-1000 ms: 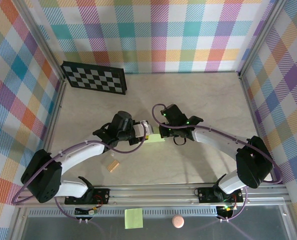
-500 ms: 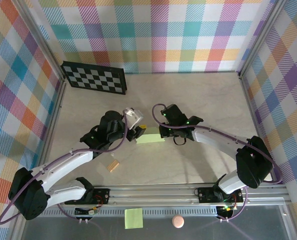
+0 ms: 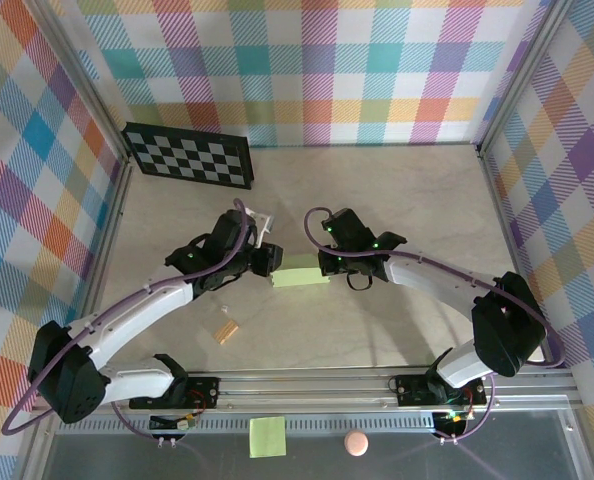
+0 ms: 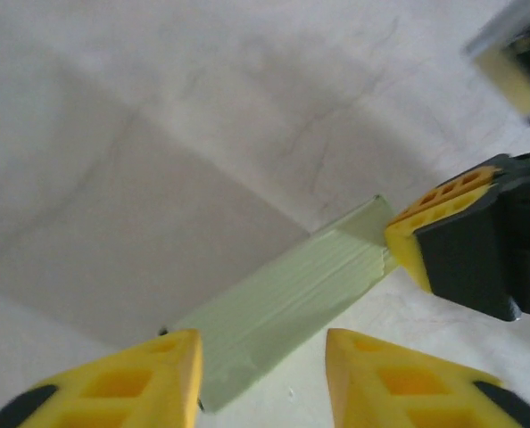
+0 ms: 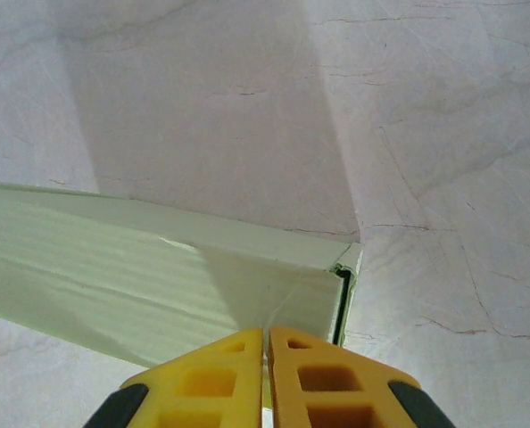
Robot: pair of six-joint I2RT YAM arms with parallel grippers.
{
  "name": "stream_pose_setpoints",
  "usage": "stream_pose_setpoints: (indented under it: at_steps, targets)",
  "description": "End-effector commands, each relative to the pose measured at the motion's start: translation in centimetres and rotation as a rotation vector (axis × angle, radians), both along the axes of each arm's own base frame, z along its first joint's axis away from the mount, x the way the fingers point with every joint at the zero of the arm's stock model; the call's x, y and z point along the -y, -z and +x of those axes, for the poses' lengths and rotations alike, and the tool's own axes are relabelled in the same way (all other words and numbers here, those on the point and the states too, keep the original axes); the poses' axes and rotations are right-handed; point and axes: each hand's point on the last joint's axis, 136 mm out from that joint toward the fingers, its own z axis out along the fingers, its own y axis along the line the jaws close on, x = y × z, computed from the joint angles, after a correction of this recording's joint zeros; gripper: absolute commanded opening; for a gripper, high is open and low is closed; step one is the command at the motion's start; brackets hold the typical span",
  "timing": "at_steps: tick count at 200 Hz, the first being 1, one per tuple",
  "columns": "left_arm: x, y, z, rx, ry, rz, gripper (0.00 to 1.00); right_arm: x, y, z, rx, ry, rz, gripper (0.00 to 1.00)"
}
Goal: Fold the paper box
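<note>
Closer now: left end effector (image 3: 268, 263) at left end of paper box (image 3: 300, 277), jaws apart, box straight ahead. Box lies mid worktop (image 3: 407, 210), long side left to right. Other side: right end effector (image 5: 265, 343) pinched tight on right end.

readable text: none | labels, numbers, signs: none legible

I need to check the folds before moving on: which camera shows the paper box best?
Left wrist view: the paper box appears nearly whole there, a flattened strip, slightly blurred. Right wrist view gives one end sharp and close, the rest cut off. Top external shows it small and distant.
</note>
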Motion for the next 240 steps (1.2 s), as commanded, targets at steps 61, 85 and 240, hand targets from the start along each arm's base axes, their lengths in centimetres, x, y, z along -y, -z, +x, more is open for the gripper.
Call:
stream_pose_setpoints:
  at_steps: [61,85,240]
  targets:
    - [0.8,2.7,-0.5,-0.16,-0.02,0.037,0.08,1.4,1.9,-1.7,-0.087,0.007,-0.05,0.12]
    - [0.3,2.9,0.0,-0.151,-0.039,0.079,0.05,1.5,2.1,-1.8,-0.09,0.007,-0.056,0.12]
    - [-1.5,9.6,-2.0,-0.306,-0.037,0.225,0.01,0.8,-2.3,-0.5,-0.007,-0.002,-0.021,0.12]
